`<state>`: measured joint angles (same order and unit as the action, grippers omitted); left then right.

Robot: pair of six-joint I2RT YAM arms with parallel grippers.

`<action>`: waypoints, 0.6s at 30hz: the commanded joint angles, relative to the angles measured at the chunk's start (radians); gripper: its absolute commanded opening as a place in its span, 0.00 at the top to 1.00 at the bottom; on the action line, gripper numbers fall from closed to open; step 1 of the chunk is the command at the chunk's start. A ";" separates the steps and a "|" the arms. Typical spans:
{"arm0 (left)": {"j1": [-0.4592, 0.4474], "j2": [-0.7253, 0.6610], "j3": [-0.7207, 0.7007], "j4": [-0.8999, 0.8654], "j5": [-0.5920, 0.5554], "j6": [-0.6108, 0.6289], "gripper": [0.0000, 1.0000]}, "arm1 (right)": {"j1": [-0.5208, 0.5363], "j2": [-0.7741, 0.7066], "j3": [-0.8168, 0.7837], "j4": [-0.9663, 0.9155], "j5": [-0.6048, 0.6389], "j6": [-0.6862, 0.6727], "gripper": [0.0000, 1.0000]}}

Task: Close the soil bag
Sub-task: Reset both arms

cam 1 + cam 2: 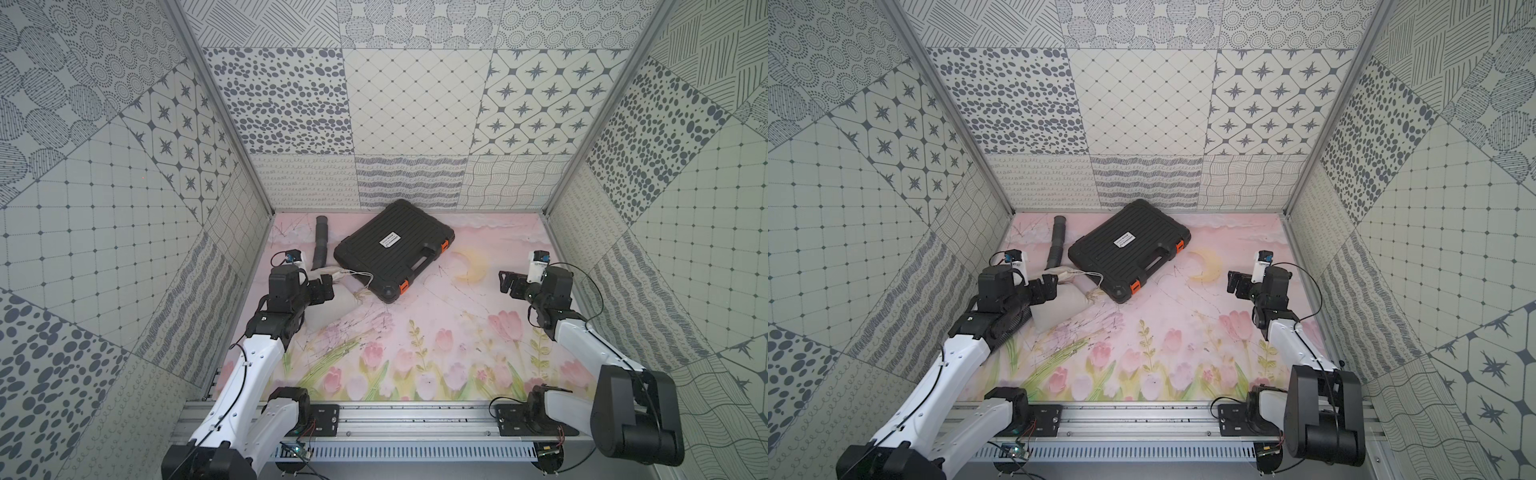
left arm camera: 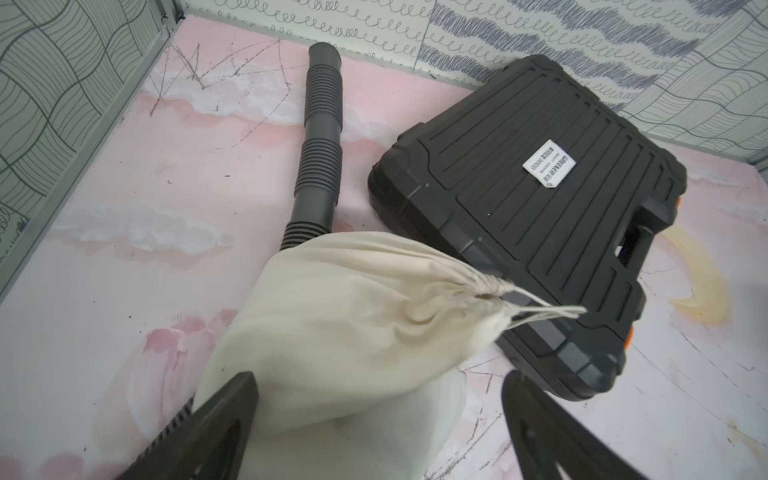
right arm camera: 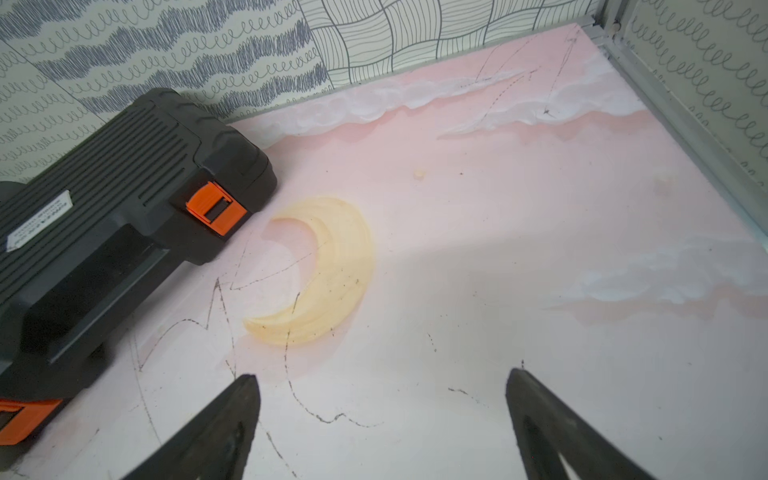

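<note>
The soil bag (image 1: pixel 332 309) (image 1: pixel 1061 307) is an off-white cloth sack lying at the left of the mat, beside the black case. In the left wrist view the soil bag (image 2: pixel 345 316) fills the near middle. Its mouth (image 2: pixel 484 291) is gathered into puckers, and thin white cords (image 2: pixel 552 311) trail from it onto the case. My left gripper (image 1: pixel 328 286) (image 1: pixel 1051 286) (image 2: pixel 380 376) stands open, jaws wide on either side of the bag's body. Part of the bag is hidden under that arm in both top views. My right gripper (image 1: pixel 505 281) (image 1: pixel 1235 281) (image 3: pixel 382 374) hangs open over bare mat at the right, holding nothing.
A black ribbed hard case (image 1: pixel 395 249) (image 1: pixel 1129 249) (image 2: pixel 536 216) (image 3: pixel 104 224) with orange latches lies at the back middle, close to the bag. A grey ribbed hose (image 1: pixel 321 243) (image 1: pixel 1056 245) (image 2: pixel 320 137) lies left of it. Patterned walls close in three sides.
</note>
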<state>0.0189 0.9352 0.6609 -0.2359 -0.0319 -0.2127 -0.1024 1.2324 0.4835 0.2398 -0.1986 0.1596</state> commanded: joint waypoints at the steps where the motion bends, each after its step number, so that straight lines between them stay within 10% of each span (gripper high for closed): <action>1: 0.068 0.020 -0.095 0.272 0.100 -0.010 0.04 | -0.001 0.063 -0.040 0.333 0.025 -0.011 0.03; 18: 0.075 0.502 -0.188 0.877 0.222 0.084 0.06 | 0.018 0.250 -0.071 0.556 0.042 -0.037 0.03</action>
<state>0.0937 1.3403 0.4831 0.3901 0.0822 -0.1791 -0.0948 1.4776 0.4084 0.7185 -0.1726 0.1413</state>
